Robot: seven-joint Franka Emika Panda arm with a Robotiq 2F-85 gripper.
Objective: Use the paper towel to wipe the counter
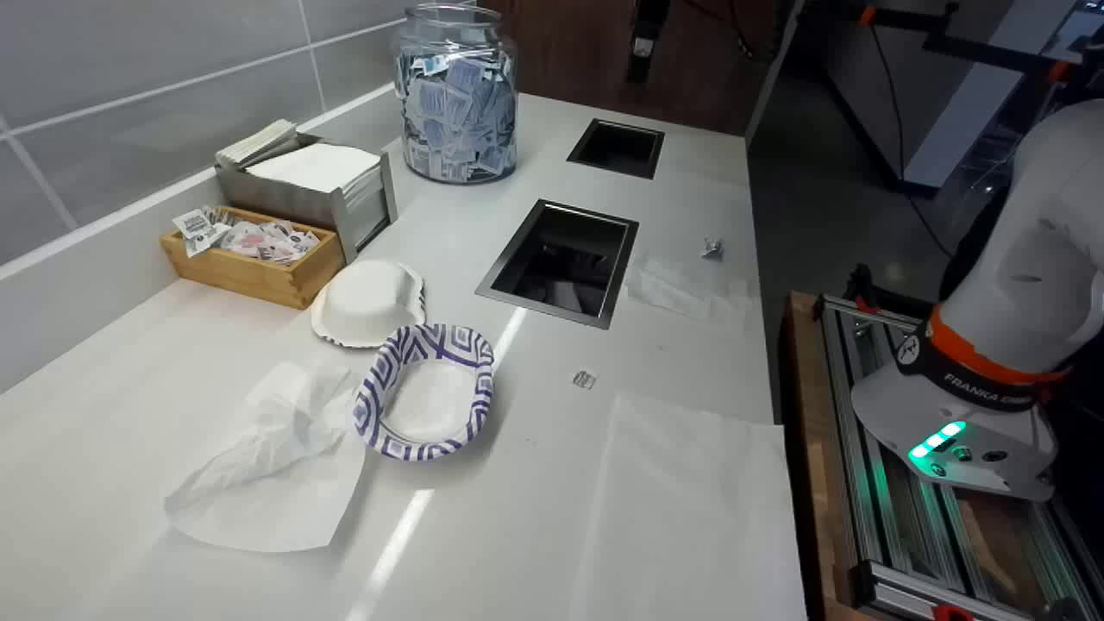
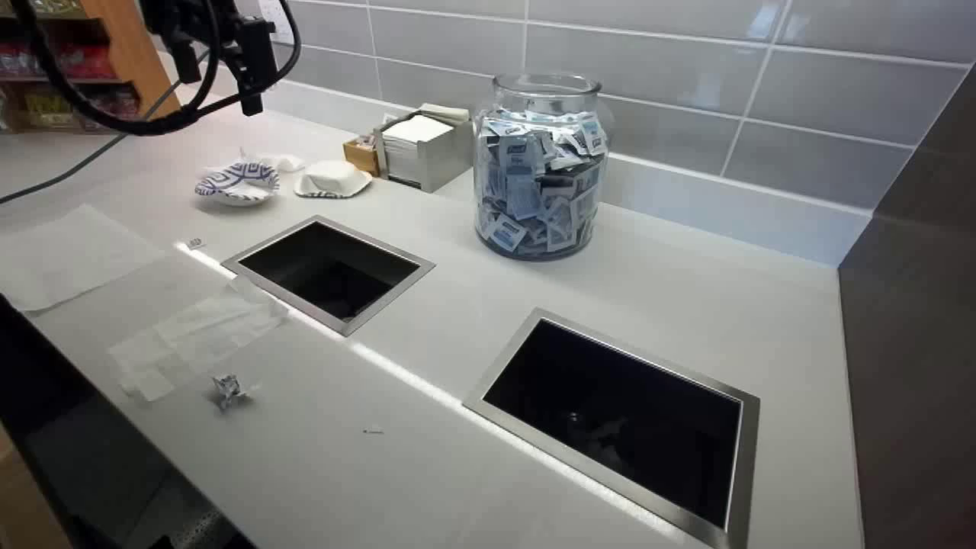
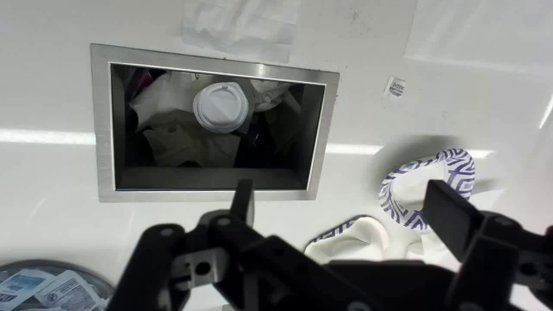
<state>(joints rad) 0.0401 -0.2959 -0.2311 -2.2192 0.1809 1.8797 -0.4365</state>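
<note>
White paper towels lie on the white counter [image 1: 483, 535], and which one the task means cannot be told. A crumpled sheet [image 1: 276, 474] lies by the patterned bowl. A large flat sheet [image 1: 690, 509] lies at the counter's edge and shows in an exterior view [image 2: 76, 255] and the wrist view [image 3: 479, 30]. A thin folded sheet [image 2: 198, 328] lies beside a bin opening, also in the wrist view [image 3: 242, 26]. My gripper [image 3: 341, 194] is open and empty, above the counter near the bowls. It hangs at the top left in an exterior view [image 2: 221, 91].
Two metal-rimmed bin openings [image 2: 335, 324] [image 2: 751, 450] are set in the counter. A purple-patterned bowl [image 1: 485, 405], an upturned bowl [image 1: 371, 297], a napkin holder [image 1: 341, 203], a wooden packet box [image 1: 250, 280] and a glass jar [image 1: 457, 112] stand along it. A foil scrap [image 2: 229, 390] and small label [image 1: 584, 379] lie there.
</note>
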